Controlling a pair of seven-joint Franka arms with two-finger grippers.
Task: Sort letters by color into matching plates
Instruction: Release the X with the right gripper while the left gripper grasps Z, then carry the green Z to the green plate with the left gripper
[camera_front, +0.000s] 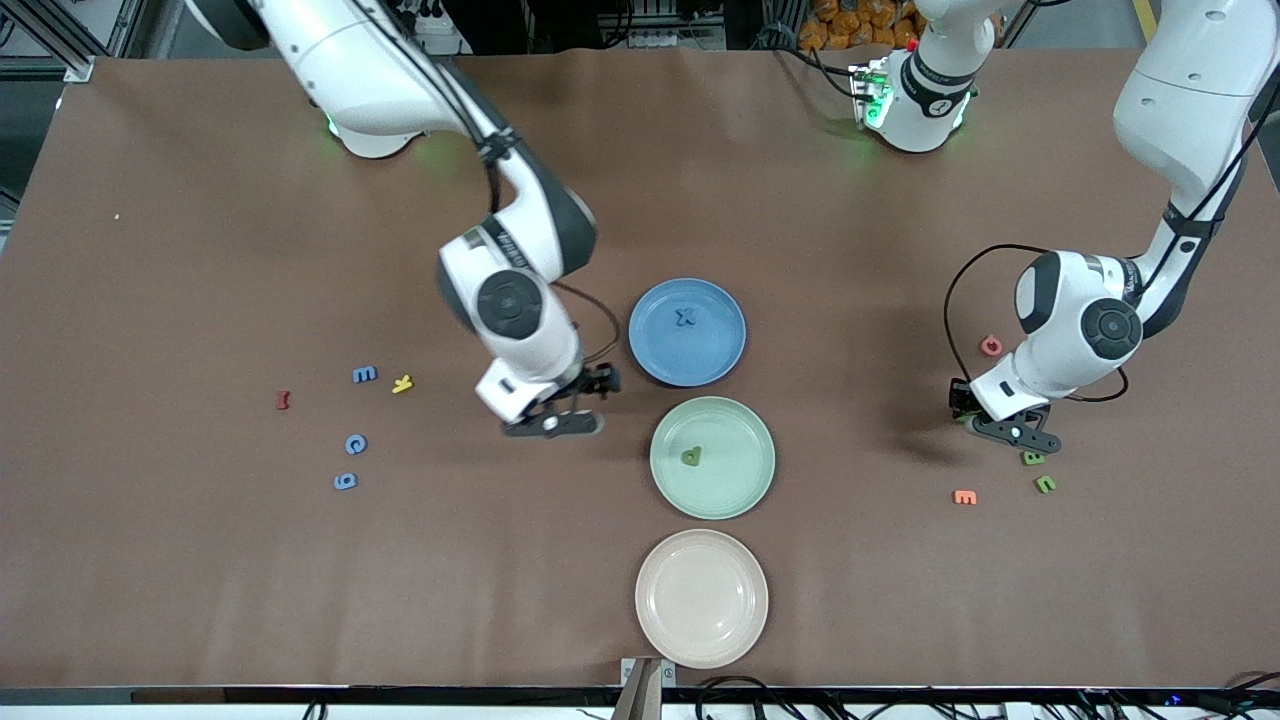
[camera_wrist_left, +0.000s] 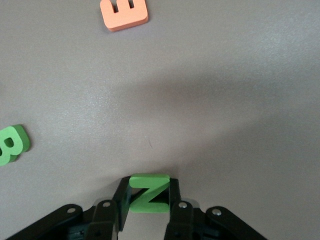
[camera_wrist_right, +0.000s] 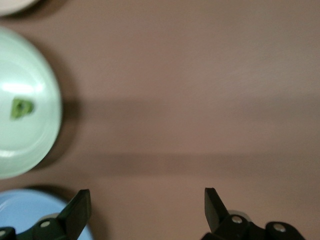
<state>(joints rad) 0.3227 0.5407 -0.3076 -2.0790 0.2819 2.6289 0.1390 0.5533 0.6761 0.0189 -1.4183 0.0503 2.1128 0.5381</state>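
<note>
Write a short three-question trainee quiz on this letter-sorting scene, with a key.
1. True or false: the left gripper has a small green foam letter Z between its fingers.
2. Which letter lies in the round medium blue plate? A) the blue letter X B) a yellow letter C) nothing
3. Fill in: the right gripper, over bare table beside the blue plate, is ____.

Key:
1. True; the fingers sit against both sides of the Z.
2. A. The pale mint green plate holds one green letter.
3. Open, holding nothing.
</note>
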